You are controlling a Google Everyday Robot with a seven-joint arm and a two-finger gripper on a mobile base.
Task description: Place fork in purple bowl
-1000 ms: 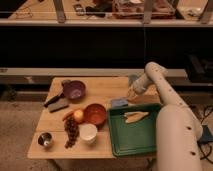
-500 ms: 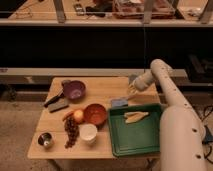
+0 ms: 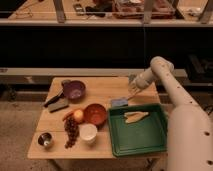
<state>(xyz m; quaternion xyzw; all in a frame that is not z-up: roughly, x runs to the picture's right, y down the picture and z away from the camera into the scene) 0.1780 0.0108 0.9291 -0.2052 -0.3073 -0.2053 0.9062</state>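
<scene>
A slim, pale, stick-like fork [image 3: 131,95] is held clenched in the claw [image 3: 134,87] above the smooth wooden bench [image 3: 102,86], near the green rectangular tray [image 3: 142,137]. The round, shallow purple bowl [image 3: 68,92] is sited well apart.

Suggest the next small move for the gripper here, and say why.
Probably move the gripper left toward the purple bowl. The gripper hangs above the right side of the table, near the green tray. A slim pale stick, seemingly the fork, hangs under it. The bowl stands at the table's back left.
</scene>
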